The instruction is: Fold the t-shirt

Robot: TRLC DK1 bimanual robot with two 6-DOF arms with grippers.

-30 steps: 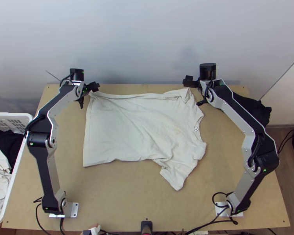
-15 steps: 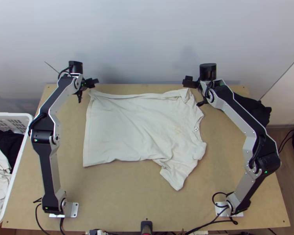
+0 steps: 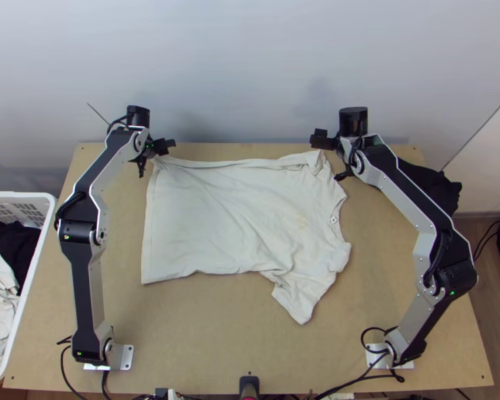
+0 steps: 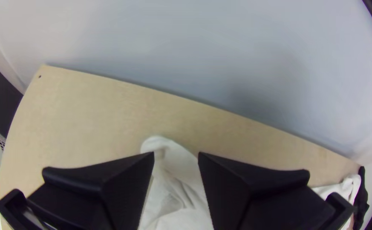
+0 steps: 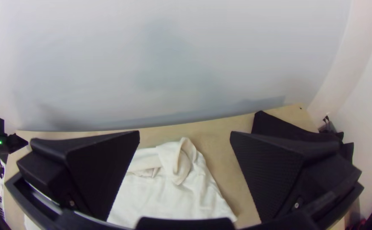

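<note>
Wooden table (image 3: 203,333) beneath, the t-shirt (image 3: 237,213) lies mostly spread, main folds seemingly ahead, left end effector (image 4: 176,157) partly open, right end effector (image 5: 185,135) wide, both empty.

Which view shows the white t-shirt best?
The top view, since it shows nearly the whole t-shirt, mostly spread. The left wrist view shows one corner and a distant bit; the right wrist view, a rumpled end.

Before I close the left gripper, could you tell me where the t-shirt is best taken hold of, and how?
I'd take the t-shirt by its far-left corner, coming down from above with the left gripper, its open fingers astride it: the corner narrows to a creased tip seen between them, so they could probably pinch it.
</note>
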